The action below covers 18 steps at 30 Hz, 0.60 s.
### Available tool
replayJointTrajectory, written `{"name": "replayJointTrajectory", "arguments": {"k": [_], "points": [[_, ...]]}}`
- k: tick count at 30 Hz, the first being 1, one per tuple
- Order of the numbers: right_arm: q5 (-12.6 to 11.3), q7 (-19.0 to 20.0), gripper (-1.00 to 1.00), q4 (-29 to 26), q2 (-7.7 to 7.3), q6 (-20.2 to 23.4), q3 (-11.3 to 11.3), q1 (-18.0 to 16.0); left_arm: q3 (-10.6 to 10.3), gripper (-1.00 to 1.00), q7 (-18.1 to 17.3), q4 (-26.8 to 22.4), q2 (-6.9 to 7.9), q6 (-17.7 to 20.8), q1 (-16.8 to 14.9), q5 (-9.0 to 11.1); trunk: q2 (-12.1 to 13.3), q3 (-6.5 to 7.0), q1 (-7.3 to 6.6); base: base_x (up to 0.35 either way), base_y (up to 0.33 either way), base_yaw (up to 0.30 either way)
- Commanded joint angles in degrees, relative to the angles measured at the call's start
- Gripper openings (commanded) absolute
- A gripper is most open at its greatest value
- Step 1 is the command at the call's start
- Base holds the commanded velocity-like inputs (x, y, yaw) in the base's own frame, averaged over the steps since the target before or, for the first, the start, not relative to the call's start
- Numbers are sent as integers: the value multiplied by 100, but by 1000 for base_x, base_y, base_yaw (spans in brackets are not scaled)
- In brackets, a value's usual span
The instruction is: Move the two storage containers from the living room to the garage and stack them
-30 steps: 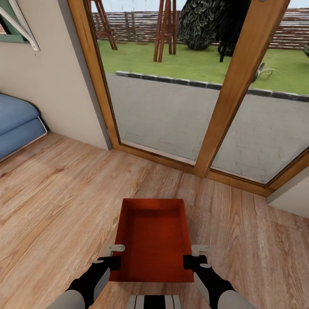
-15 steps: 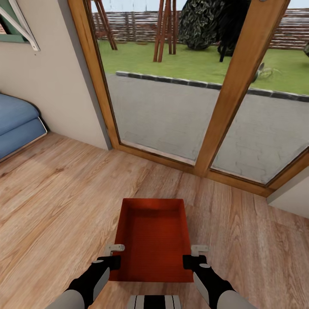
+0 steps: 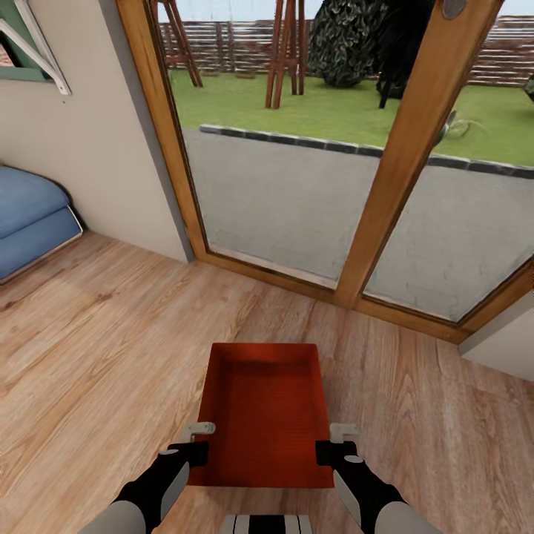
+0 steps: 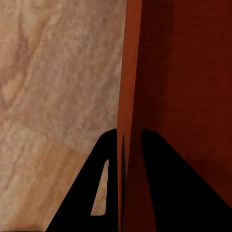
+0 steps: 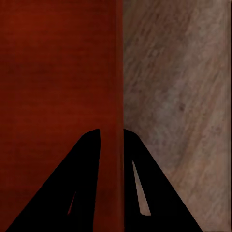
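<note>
- The bin (image 3: 263, 415) hung level in front of the trunk, above the wood floor (image 3: 96, 348) of the living room, facing the glass doors (image 3: 326, 148); the sofa (image 3: 30, 219) sat off to the left.
- The left gripper (image 3: 199, 442) was clamped on the bin's left wall near the close end. In the left wrist view its fingers (image 4: 159, 188) straddled that wall (image 4: 129, 96), one inside and one outside.
- The right gripper (image 3: 332, 441) pinched the right wall in the same way, at a matching spot. In the right wrist view its dark fingers (image 5: 77, 183) sat either side of the thin rim (image 5: 120, 72).
- So the bin lay between the two grippers, most of its length reaching forward beyond them.
- The step in hand seemed to be the carry toward the garage, which was not in sight; the task looked early.
- To do it well, both arms should hold one height and one spacing, since any drift would twist or free the thin walls.
- The base should turn slowly and clear the door frame (image 3: 404, 148) and wall (image 3: 81, 148), because the front-heavy bin could tip down out of the pinch.
</note>
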Motion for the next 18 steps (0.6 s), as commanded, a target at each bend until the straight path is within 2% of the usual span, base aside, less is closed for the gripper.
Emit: {"name": "replayJointTrajectory", "arguments": {"k": [1, 18], "points": [[95, -9, -100, -11, -87, 17, -88, -1, 32, -100, 71, -14, 12, 42, 0, -76, 40, 15, -24, 0, 0, 0], [97, -9, -100, -11, -87, 17, -87, -1, 33, -100, 71, -14, 12, 42, 0, -76, 722, 320, -397, 0, 0, 0]]}}
